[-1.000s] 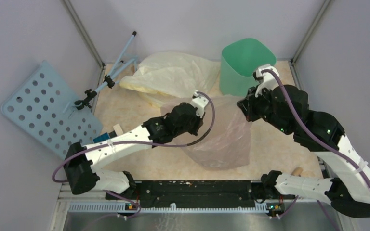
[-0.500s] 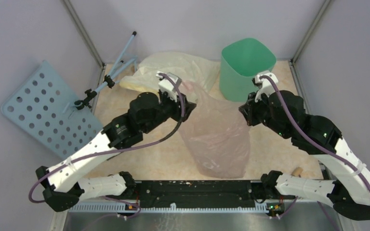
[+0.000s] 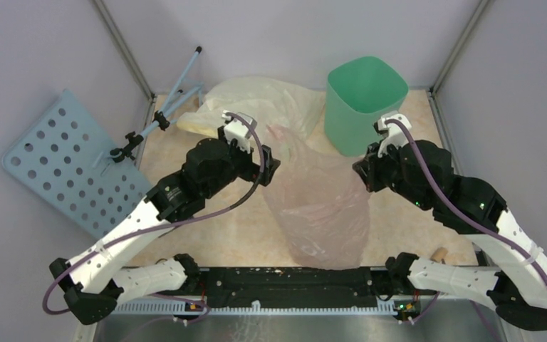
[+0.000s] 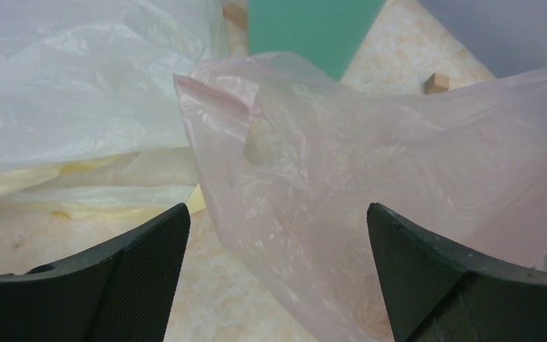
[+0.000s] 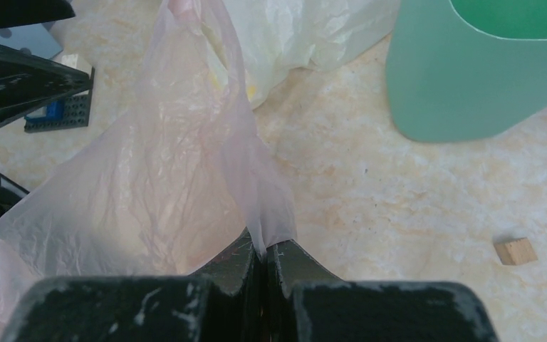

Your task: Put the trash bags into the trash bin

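The right pincer (image 5: pixel 262 260) is clamped shut on one edge of the thin, translucent pale-pink plastic bag (image 3: pixel 320 203), which drapes leftward from it. The left pincer (image 4: pixel 278 211) gapes wide and holds nothing, with the bag just ahead. Held by a single edge, the bag could sag closed and snag the rim of the mint-green plastic wastebasket (image 3: pixel 365 100) beyond.

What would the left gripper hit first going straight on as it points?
The left gripper, open, would meet the pale-pink trash bag first; its film fills the line ahead. The green bin stands farther back, depth unclear.
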